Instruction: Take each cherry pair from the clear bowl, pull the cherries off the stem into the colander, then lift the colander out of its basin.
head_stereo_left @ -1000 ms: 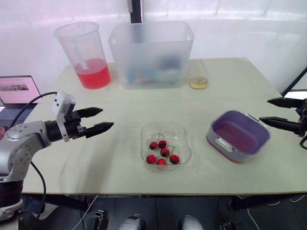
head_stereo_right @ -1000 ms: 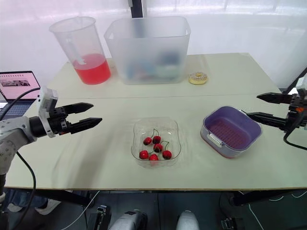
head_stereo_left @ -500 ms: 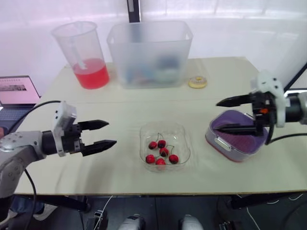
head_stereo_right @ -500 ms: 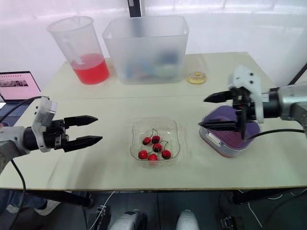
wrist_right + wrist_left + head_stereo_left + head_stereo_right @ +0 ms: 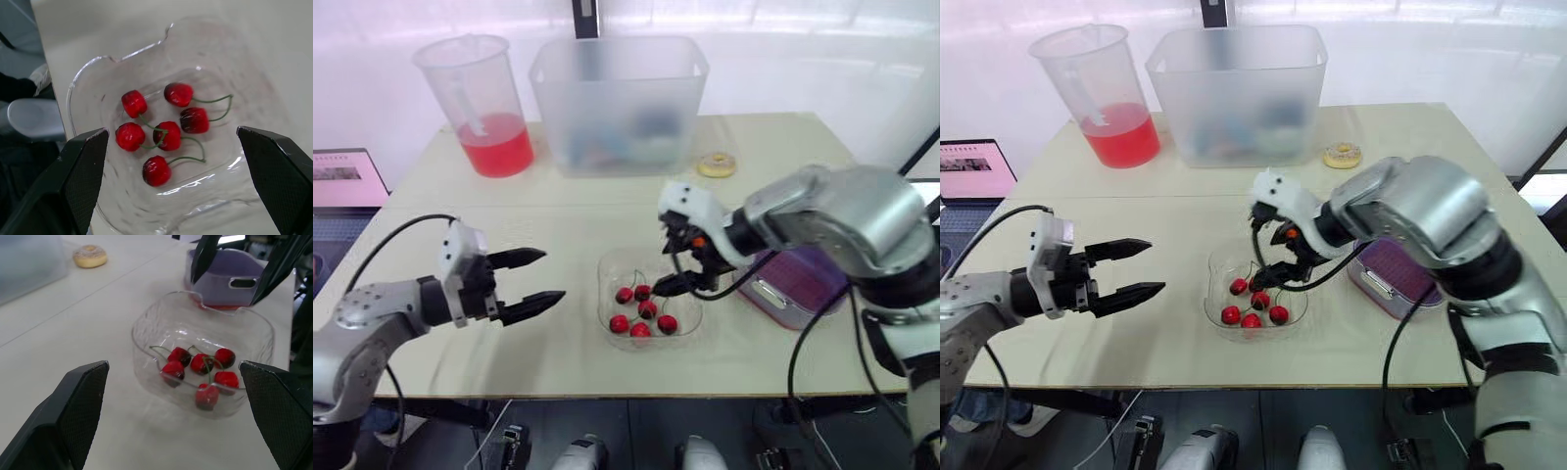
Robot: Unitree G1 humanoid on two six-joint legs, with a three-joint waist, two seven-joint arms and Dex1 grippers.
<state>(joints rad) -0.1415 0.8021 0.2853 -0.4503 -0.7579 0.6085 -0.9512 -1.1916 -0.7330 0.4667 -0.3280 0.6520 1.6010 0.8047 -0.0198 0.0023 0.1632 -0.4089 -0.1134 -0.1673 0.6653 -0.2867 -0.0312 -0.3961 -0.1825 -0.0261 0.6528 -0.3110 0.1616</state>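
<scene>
Over at the left edge of the head views a laptop lies open. Next to it, in the upper left, a clear jug stands on the tabletop. It has red drink in the bottom.

Lower down on the left is the left gripper. Its two black fingers are wide apart and hold nothing. They point to the right, toward the bowl, and hang above the tabletop well apart from it.

At the top middle stands a big cloudy tub, just right of the jug.

In the middle, near the front edge of the tabletop, sits the clear bowl. Six red cherries lie inside it, close together. Thin green stems join some of them in pairs.

The right gripper hangs over the bowl, above its back right part. Its fingers are spread wide with nothing between them. In the left wrist view the two black fingers point down at the bowl's far side. Neither tip touches the rim.

A small doughnut lies right of the tub, near the back.

On the right stands the purple colander, just beside the bowl. The right arm covers part of it. No cherry shows in the part I can see.
</scene>
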